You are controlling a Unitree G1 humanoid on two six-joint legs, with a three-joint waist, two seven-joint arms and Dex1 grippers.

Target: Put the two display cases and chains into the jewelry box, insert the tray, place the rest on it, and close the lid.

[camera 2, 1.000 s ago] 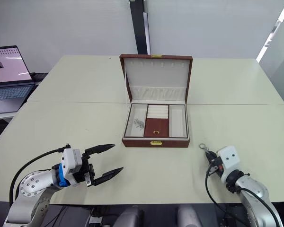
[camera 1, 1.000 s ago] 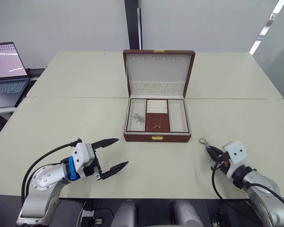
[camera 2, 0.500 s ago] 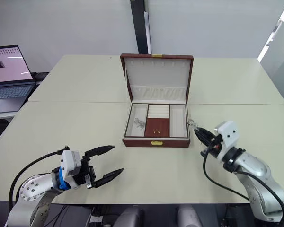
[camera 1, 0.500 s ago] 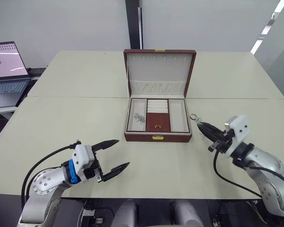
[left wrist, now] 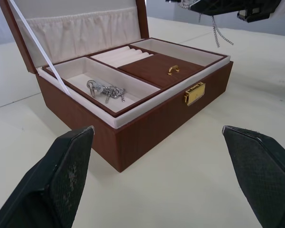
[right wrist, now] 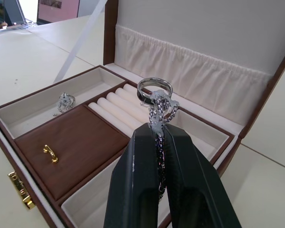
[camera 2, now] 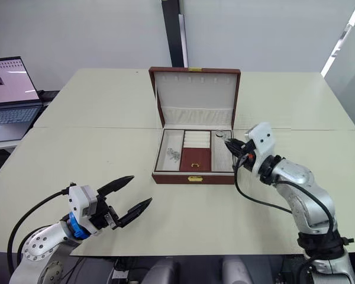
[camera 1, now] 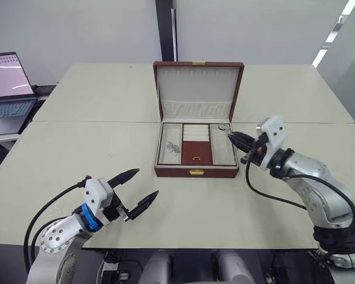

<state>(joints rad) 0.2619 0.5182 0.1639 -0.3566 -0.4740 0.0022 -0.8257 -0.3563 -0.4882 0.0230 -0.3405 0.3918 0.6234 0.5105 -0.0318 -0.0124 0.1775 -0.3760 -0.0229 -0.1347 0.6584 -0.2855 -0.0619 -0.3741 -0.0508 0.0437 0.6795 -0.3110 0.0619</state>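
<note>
From the head views we see the jewelry box (camera 1: 198, 142) sitting mid-tabletop (camera 1: 94, 154) with its lid upright and the tray already in. Our right hand (camera 1: 232, 136) hovers over the tray's right compartment, and its wrist view shows what the head views cannot: the fingers (right wrist: 142, 175) are pressed together on a silver chain (right wrist: 159, 111) with a ring at its end, held above the ring rolls and the right compartment. That same view shows a small gold handle on the brown center panel. Our left hand (camera 1: 136, 192) hangs low over the near left tabletop, well apart from the box, fingers spread and holding nothing. Its wrist view shows a second chain (left wrist: 106, 90) lying in the left compartment, and the gold clasp (left wrist: 194, 92) on the box front. A laptop (camera 1: 9, 89) stands at far left.
</note>
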